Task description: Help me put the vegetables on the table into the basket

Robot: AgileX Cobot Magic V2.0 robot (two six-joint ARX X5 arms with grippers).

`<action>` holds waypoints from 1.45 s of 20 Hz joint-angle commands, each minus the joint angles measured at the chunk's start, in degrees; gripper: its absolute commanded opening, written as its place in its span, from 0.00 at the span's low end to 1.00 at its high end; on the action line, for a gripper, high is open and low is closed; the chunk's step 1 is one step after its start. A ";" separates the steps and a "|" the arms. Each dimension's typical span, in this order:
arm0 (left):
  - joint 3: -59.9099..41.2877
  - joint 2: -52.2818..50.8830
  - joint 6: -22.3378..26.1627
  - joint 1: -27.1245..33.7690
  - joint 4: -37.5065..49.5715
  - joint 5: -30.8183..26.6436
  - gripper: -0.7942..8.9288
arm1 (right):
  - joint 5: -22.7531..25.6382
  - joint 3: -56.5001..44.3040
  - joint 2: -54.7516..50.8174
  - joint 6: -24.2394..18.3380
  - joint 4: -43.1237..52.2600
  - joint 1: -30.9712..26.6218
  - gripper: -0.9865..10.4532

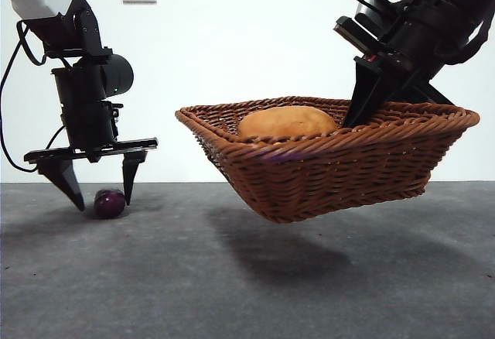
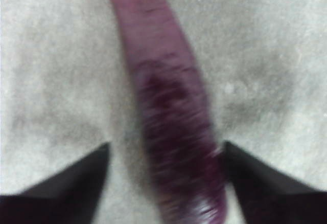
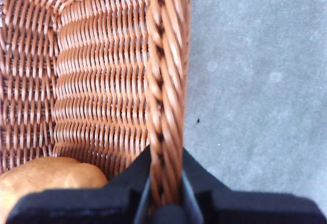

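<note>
Gripping the braided rim of the basket (image 1: 332, 157) with my right gripper (image 3: 164, 203), I hold it lifted clear of the table (image 1: 247, 277); its shadow falls on the grey surface beneath, and it hangs tilted, lower on the side toward my other arm. In the right wrist view my two black jaws are pressed tight on either side of the rim, one inside the woven wall and one outside. The orange-brown bread roll (image 1: 288, 122) lies inside the basket, its rounded top showing above the near rim, and it also shows at the corner of the right wrist view.

My left gripper (image 1: 103, 192) is down at the table with its jaws spread wide, one on each side of the dark purple eggplant (image 1: 110, 203). The eggplant lies on the table between them; from the left wrist view it runs lengthwise up the gap, blurred, and I cannot tell whether either jaw touches it.
</note>
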 commanded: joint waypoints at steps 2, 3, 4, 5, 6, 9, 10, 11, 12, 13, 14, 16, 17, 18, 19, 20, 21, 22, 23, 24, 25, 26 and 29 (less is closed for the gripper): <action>-0.24 1.36 0.50 -0.61 1.16 1.86 0.07 | -0.79 -0.13 0.42 -0.39 0.83 0.15 0.08; -0.24 1.36 0.52 -0.94 1.62 1.81 0.07 | -0.79 -0.13 0.42 -0.44 0.83 0.15 0.08; -0.24 1.36 0.79 -1.18 1.92 1.79 0.07 | -0.76 -0.13 0.42 -0.44 0.85 0.15 0.08; -0.24 1.36 1.33 -1.36 2.21 2.08 0.07 | -0.76 -0.13 0.42 -0.42 0.85 0.15 0.08; -0.24 1.33 2.84 -1.36 2.43 4.42 0.07 | -0.74 -0.13 0.42 -0.42 0.85 0.15 0.08; -0.24 -1.05 13.44 -1.29 0.57 7.32 0.07 | -0.70 -0.13 0.42 0.09 0.87 0.15 0.08; -0.24 -2.73 17.44 -1.11 -0.13 7.37 0.07 | -0.44 -0.13 0.42 0.20 0.81 0.15 0.08; -0.24 -5.14 20.00 -0.81 -0.76 7.63 0.07 | 0.50 -0.13 0.42 0.28 0.61 0.15 0.08; -0.24 -7.93 21.68 -0.37 -0.92 9.29 0.07 | 1.42 -0.13 0.44 0.55 0.31 0.15 0.08; -0.24 -11.13 22.25 0.20 -0.85 12.24 0.07 | 1.86 -0.13 0.44 0.72 0.15 0.20 0.08; -0.24 -14.58 22.38 0.76 -1.07 16.26 0.07 | 1.84 -0.13 0.46 1.44 0.37 0.22 0.08; -0.26 -21.38 23.45 1.11 -3.56 22.64 0.07 | 2.32 -0.13 0.48 3.02 1.77 0.22 0.08; -0.26 -24.57 25.14 0.98 -5.81 24.04 0.07 | 2.47 -0.13 0.50 3.98 2.73 0.22 0.08; -0.72 -27.54 24.76 -0.26 -6.88 27.10 0.07 | 2.47 -0.13 0.52 5.05 3.69 0.22 0.08; -2.05 -30.45 23.34 -1.16 -5.86 32.28 0.07 | 2.49 -0.13 0.52 5.40 4.17 0.26 0.08; -4.26 -33.33 21.99 -2.25 -4.33 35.10 0.07 | 2.47 -0.13 0.52 5.97 4.35 0.42 0.08; -7.52 -36.41 21.22 -4.42 -2.95 35.43 0.07 | 3.21 -0.13 0.52 6.10 4.39 1.07 0.08; -11.78 -39.36 20.13 -7.37 -1.27 35.41 0.07 | 4.61 -0.15 0.52 6.25 4.63 1.40 0.08; -16.66 -42.01 17.51 -10.10 1.73 35.43 0.07 | 5.09 -0.13 0.52 6.49 4.87 1.42 0.08; -21.73 -44.78 12.85 -12.72 6.93 35.60 0.07 | 5.05 -0.13 0.55 7.21 5.03 1.55 0.08; -26.16 -46.93 6.69 -15.28 13.73 36.11 0.07 | 4.98 -0.13 0.55 7.58 5.25 1.84 0.08; -29.51 -48.13 1.31 -17.64 19.65 36.04 0.07 | 4.85 -0.13 0.55 7.76 5.22 1.84 0.08; -34.75 -47.89 -9.16 -22.99 29.44 32.46 0.07 | 4.87 -0.13 0.52 8.00 5.07 3.23 0.08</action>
